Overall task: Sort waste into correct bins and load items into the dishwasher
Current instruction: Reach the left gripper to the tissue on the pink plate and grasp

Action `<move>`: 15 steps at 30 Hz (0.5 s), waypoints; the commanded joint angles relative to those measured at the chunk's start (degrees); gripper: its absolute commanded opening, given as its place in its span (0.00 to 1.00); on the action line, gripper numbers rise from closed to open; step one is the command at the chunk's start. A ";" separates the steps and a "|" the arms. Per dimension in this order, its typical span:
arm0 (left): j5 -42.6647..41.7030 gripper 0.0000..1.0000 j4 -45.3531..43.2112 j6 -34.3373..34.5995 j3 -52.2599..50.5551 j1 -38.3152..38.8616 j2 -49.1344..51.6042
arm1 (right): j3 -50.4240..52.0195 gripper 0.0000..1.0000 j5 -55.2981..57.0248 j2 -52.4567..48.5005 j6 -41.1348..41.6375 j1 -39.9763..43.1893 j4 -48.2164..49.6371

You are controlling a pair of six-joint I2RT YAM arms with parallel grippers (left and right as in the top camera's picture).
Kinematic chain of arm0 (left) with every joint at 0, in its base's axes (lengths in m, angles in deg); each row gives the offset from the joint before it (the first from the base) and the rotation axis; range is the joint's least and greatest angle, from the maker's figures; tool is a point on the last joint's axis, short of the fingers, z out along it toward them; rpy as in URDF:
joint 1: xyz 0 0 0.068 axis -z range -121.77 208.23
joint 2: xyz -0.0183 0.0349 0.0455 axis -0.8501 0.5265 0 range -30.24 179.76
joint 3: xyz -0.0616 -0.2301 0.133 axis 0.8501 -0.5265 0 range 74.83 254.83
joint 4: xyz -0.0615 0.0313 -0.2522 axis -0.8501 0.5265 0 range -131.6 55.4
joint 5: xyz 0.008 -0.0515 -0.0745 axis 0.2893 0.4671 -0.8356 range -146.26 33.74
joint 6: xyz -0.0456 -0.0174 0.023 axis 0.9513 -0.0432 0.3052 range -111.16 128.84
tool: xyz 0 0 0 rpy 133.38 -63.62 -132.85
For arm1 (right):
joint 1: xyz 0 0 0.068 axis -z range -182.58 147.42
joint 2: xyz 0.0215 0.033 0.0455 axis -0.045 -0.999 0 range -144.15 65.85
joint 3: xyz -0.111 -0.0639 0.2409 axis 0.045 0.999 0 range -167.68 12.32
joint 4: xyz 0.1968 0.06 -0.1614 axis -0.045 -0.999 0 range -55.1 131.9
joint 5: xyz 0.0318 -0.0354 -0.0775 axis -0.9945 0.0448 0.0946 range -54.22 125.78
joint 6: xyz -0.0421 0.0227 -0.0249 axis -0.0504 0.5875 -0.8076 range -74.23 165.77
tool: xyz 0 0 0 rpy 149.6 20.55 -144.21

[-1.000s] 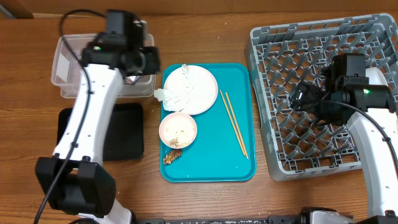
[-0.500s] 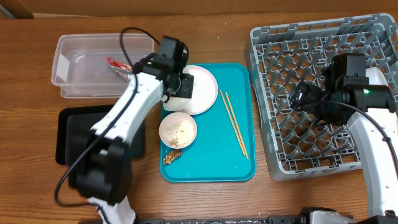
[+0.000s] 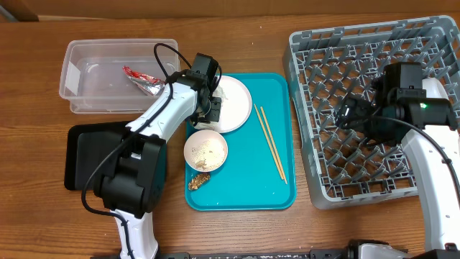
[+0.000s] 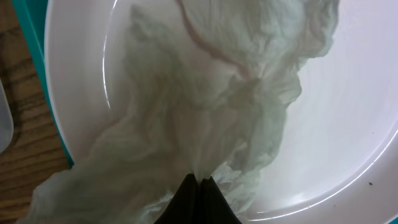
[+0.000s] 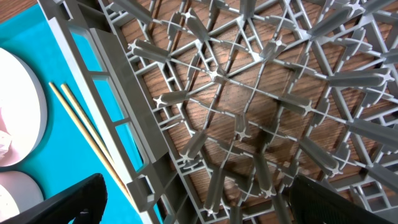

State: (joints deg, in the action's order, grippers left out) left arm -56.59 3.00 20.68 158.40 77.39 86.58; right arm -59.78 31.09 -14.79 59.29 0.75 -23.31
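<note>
The crumpled white napkin (image 4: 205, 112) lies on the round white plate (image 4: 348, 124) at the back of the teal tray. My left gripper (image 4: 199, 182) is shut, its black tips pinching a fold of the napkin. From overhead the left gripper (image 3: 210, 108) sits over the plate's (image 3: 233, 108) left edge. A red wrapper (image 3: 144, 80) lies in the clear tub (image 3: 86, 65). My right gripper (image 5: 199, 205) hangs open and empty over the grey dish rack (image 5: 236, 112), seen from overhead as the right gripper (image 3: 351, 115) above the rack (image 3: 359, 57).
On the teal tray (image 3: 251, 180) are a small white bowl (image 3: 205, 150) with rice, a brown chunk (image 3: 199, 181) and wooden chopsticks (image 3: 269, 142). The black tray (image 3: 86, 155) lies front left, partly under my left arm.
My left arm swung from the clear tub, where the red wrapper now lies, over to the plate, and its jaws shut on the napkin. The right arm has not moved.
</note>
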 commanded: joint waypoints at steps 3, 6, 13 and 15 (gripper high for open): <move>0.96 0.04 3.96 -0.26 4.22 0.15 -0.92 | -0.76 0.96 -0.07 0.26 0.22 0.07 0.15; 0.96 0.04 7.93 -0.26 9.27 0.02 -1.90 | -0.76 0.96 -0.07 0.26 0.22 0.07 0.15; 1.20 0.04 12.09 -0.26 20.83 -2.54 -5.27 | -0.76 0.96 -0.07 0.26 0.22 0.07 0.15; 2.36 0.04 12.15 -0.24 22.40 -4.09 -6.05 | -0.76 0.96 -0.07 0.26 0.22 0.07 0.17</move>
State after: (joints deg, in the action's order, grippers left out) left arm -56.33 14.65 20.68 177.60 75.86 83.82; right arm -59.78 31.11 -14.79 59.26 0.75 -23.31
